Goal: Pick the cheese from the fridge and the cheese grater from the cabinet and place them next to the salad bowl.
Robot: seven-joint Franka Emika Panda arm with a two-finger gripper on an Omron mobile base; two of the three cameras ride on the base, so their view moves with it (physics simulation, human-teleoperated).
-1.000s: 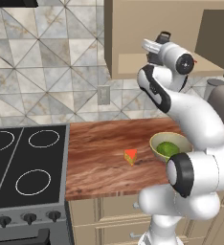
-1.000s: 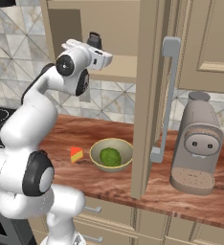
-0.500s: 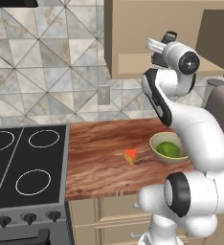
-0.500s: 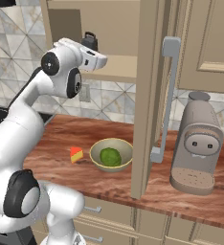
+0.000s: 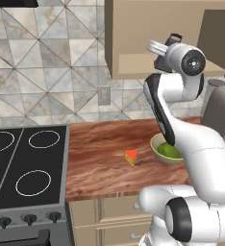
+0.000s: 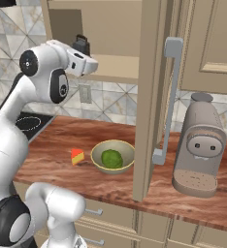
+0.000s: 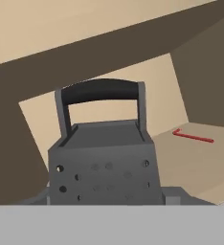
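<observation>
The dark grey cheese grater (image 7: 102, 162) is held off the shelf of the open tan cabinet (image 5: 133, 38), its black top handle (image 7: 102, 91) upright. My gripper (image 7: 106, 198) is closed on the grater, one grey fingertip (image 7: 41, 198) on each side of its base. In the right base view the gripper (image 6: 86, 54) draws back from the cabinet (image 6: 115, 34) with the grater (image 6: 80, 44). The yellow-orange cheese (image 5: 131, 157) (image 6: 77, 156) lies on the wooden counter just left of the salad bowl (image 5: 166, 149) (image 6: 112, 156). The fridge is out of view.
A thin red utensil (image 7: 193, 137) lies on the shelf to the grater's right. The cabinet door (image 6: 154, 97) hangs open over the counter. A tall grey coffee machine (image 6: 199, 145) stands right of it. The black stove (image 5: 28, 158) is on the left.
The arm's upper joints have swung back and sunk while the hand drew back from the cabinet shelf with the grater. Cheese and bowl have not moved.
</observation>
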